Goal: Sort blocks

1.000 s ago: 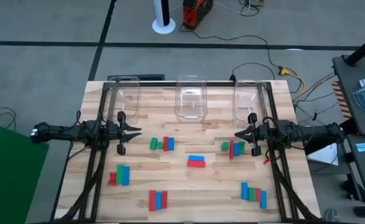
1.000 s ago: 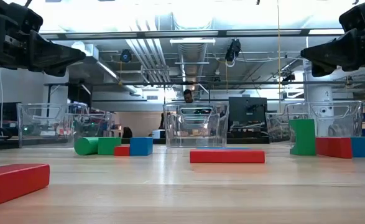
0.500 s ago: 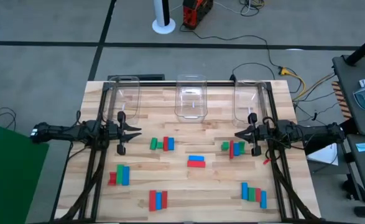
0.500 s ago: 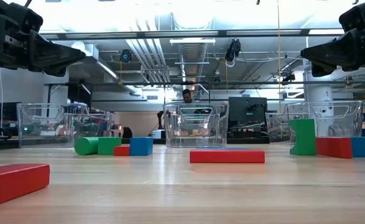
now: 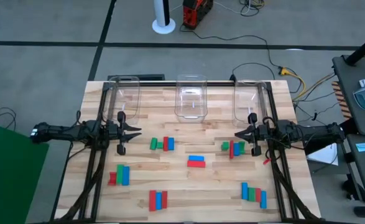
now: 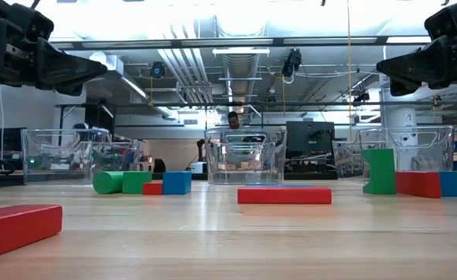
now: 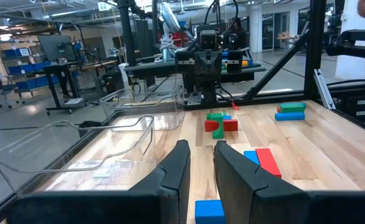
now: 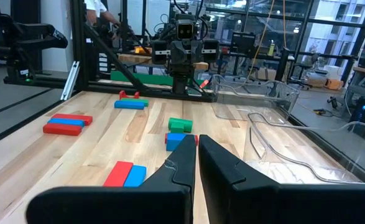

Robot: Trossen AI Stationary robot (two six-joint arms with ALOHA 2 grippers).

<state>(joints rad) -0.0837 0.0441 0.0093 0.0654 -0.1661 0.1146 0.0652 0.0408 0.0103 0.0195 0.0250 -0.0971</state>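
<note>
**Both arms hang above a table of unsorted blocks**

The left gripper [image 5: 134,130] has its jaws nearly together, only a thin slit between the fingers, and grips nothing. It hangs above the table's left side, pointing toward the middle. The right gripper [image 5: 239,134] mirrors it on the right side, jaws likewise almost closed and empty, pointing back at the left one.

The blocks lie on the wooden table [image 5: 213,186] in small mixed clusters. Nearest the left gripper is a green, red and blue cluster [image 5: 161,144], left of centre. Just beside the right gripper's tip sits a green and red cluster [image 5: 233,148]. Between the two, slightly nearer, a blue and red pair [image 5: 196,162] lies flat. On the near half are three more: a red, green and blue group at left [image 5: 119,175], a red and blue group near the middle [image 5: 158,199], and a blue, green and red row at right [image 5: 253,194].

Three clear bins stand along the far edge: left [image 5: 122,94], middle [image 5: 190,97] and right [image 5: 247,99]. No block shows in any of them.
</note>
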